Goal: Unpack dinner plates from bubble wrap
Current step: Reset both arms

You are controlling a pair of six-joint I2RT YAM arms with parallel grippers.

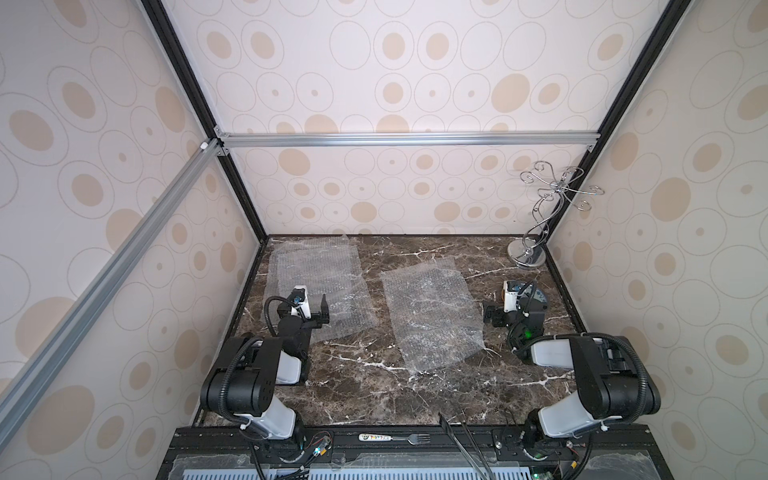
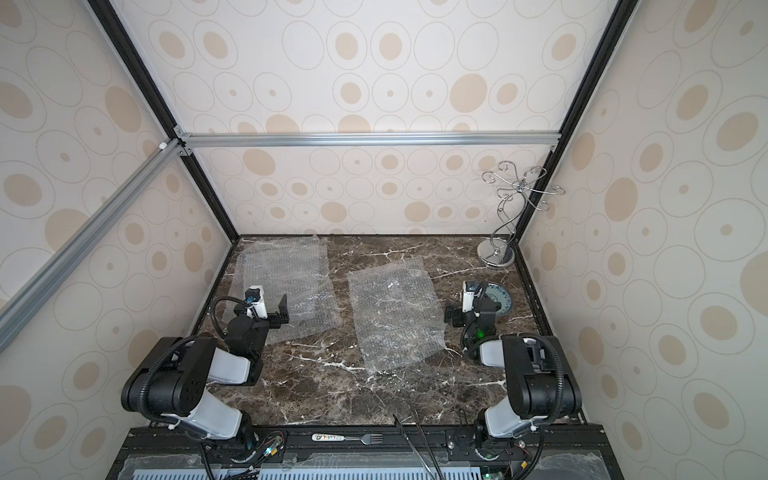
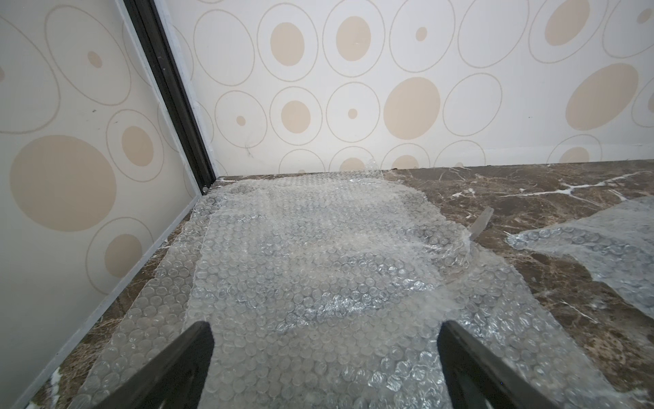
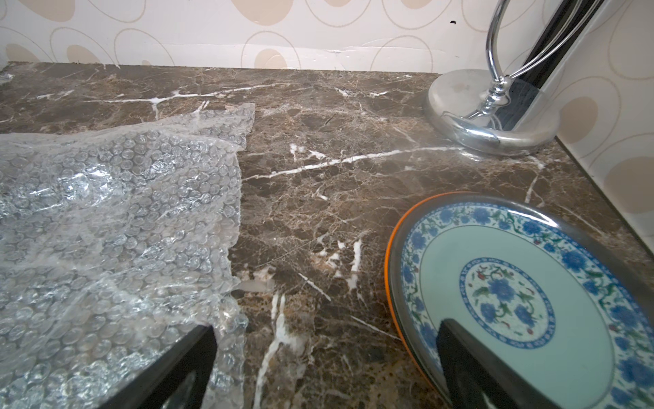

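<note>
Top views: bubble wrap (image 1: 432, 316) lies flat and empty mid-table, with more sheets overlapped toward far left corner. Plates (image 1: 536, 296) sit bare by right wall, likely parked clear of wrap.

Left wrist: your left claw (image 3: 325, 340) is spread wide above wrap, holding nothing.

Right wrist: your right claw (image 4: 325, 340) is spread, one finger (image 4: 467, 361) over flowered top plate, contact unclear. Orange rim beneath suggests stack. Wire stand (image 4: 488, 117) is behind.

No legible writing. Fork (image 1: 411, 437) handle marks too small.
</note>
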